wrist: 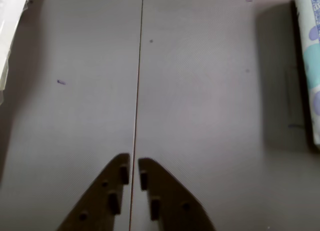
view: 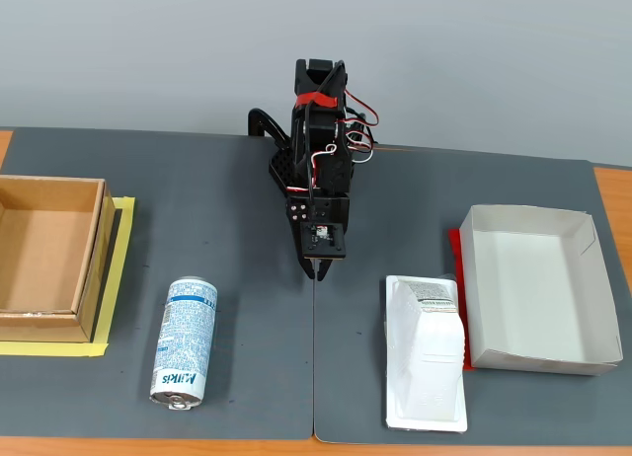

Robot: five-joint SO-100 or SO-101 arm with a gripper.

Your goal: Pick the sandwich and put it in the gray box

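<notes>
Since the gripper (view: pixel 318 271) hangs over bare mat near the middle of the table, with its fingers pressed almost together and nothing between them, you are at the very start: the reach toward the sandwich (view: pixel 427 351) has not begun. In the fixed view the sandwich lies near the front edge, to the right of the gripper and just beside the left wall of the gray box (view: pixel 538 352), which sits empty further right. On the left, the blue-white can (view: pixel 185 342) lies on its side and the brown cardboard box (view: pixel 91 268) stands beyond it; neither concerns you.

In the wrist view the gripper (wrist: pixel 134 166) points along the mat seam (wrist: pixel 139 81), with only a sliver of the sandwich (wrist: pixel 9 26) at the left edge and the can (wrist: pixel 310 66) at the right.

Your next move, I judge, calls for spreading the fingers, swinging toward the package, and coming down across its raised wedge rather than the flat rim.
</notes>
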